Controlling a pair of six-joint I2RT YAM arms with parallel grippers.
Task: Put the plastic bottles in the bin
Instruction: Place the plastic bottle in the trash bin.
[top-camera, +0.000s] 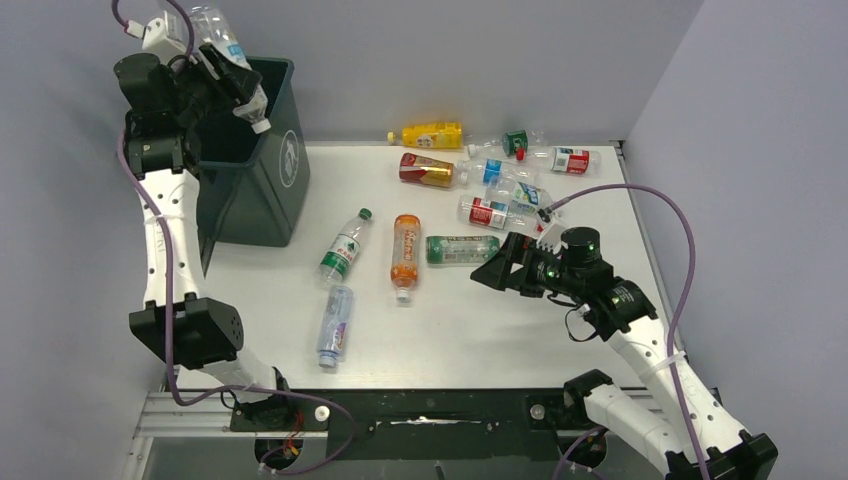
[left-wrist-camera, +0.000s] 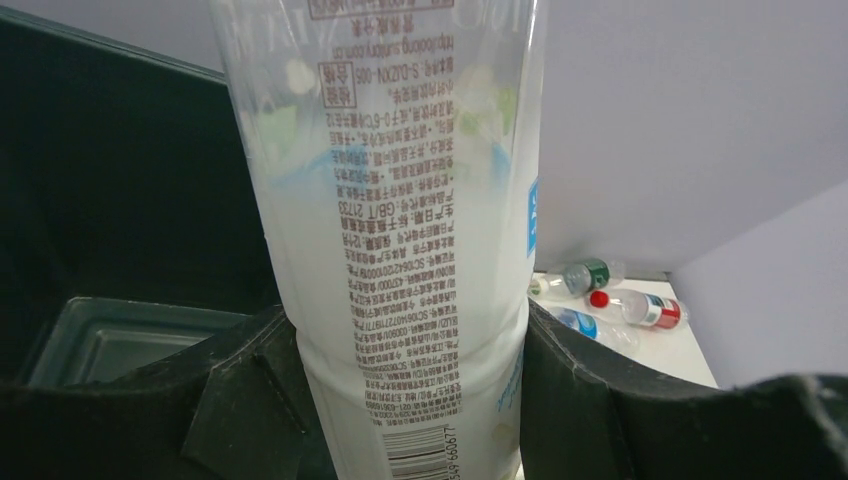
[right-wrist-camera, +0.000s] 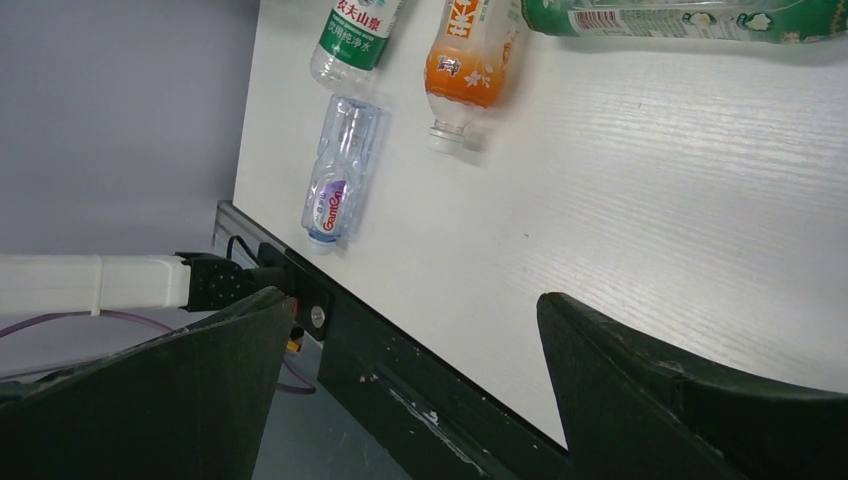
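Note:
The dark green bin (top-camera: 262, 170) stands at the table's far left corner. My left gripper (top-camera: 222, 85) hangs above its open top, shut on a clear plastic bottle (top-camera: 225, 55) that is tilted with its white cap down over the bin. In the left wrist view this bottle (left-wrist-camera: 400, 250) fills the gap between the fingers (left-wrist-camera: 230, 400), with the bin's inside (left-wrist-camera: 110, 340) below. My right gripper (top-camera: 495, 268) hovers open and empty beside a green-labelled bottle (top-camera: 462, 249). An orange bottle (top-camera: 405, 250), a green-capped bottle (top-camera: 344, 247) and a clear bottle (top-camera: 335, 325) lie mid-table.
Several more bottles lie at the far right: a yellow one (top-camera: 430, 134), a red-gold one (top-camera: 428, 170) and clear ones with red labels (top-camera: 490, 212). Grey walls close in the back and both sides. The black base rail (top-camera: 430, 410) runs along the near edge.

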